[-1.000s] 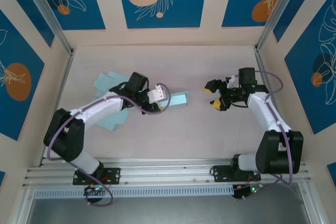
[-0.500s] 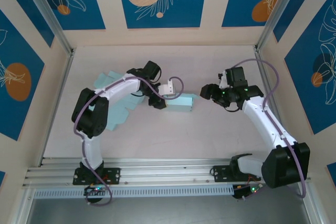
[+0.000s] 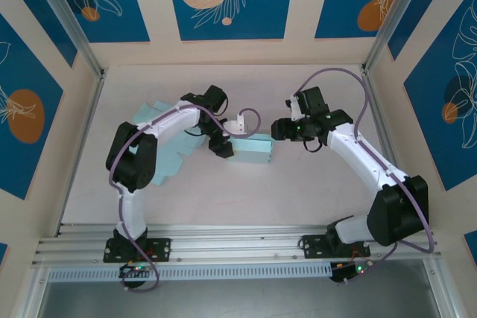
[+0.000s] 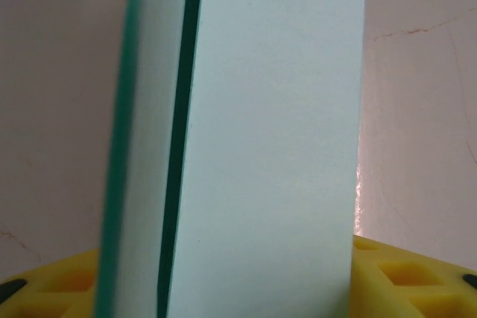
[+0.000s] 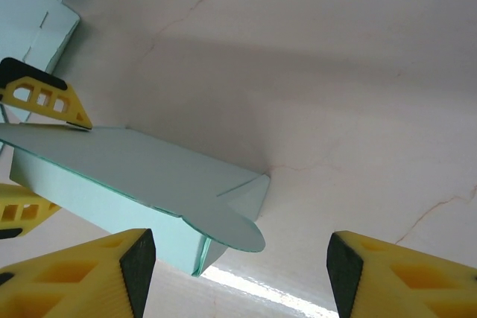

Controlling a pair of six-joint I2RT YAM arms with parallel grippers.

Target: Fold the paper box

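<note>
While the left arm has barely shifted over the last half second, the right arm has swung toward the middle of the frame. Its wrist now sits nearer the paper box, and its cable arches higher than before. A second ago the box looked flatter and lay slightly higher in the frame, with the left arm folded low at the left. Since then that arm has swung more upright, and the box has kept its place for the last half second.

The pale green box rests on the tabletop at the centre of the frame, between the two wrists. In the right wrist view, its near end has a rounded flap jutting out flat from the top panel, with a small side flap beside it. What lies inside cannot be made out.

The right fingers are spread wide with nothing between them, just short of that end. The left fingers straddle the far end of the box, but I cannot tell whether they clamp it. Flat sheets of the same paper lie at the left of the frame, partly under the left arm.
</note>
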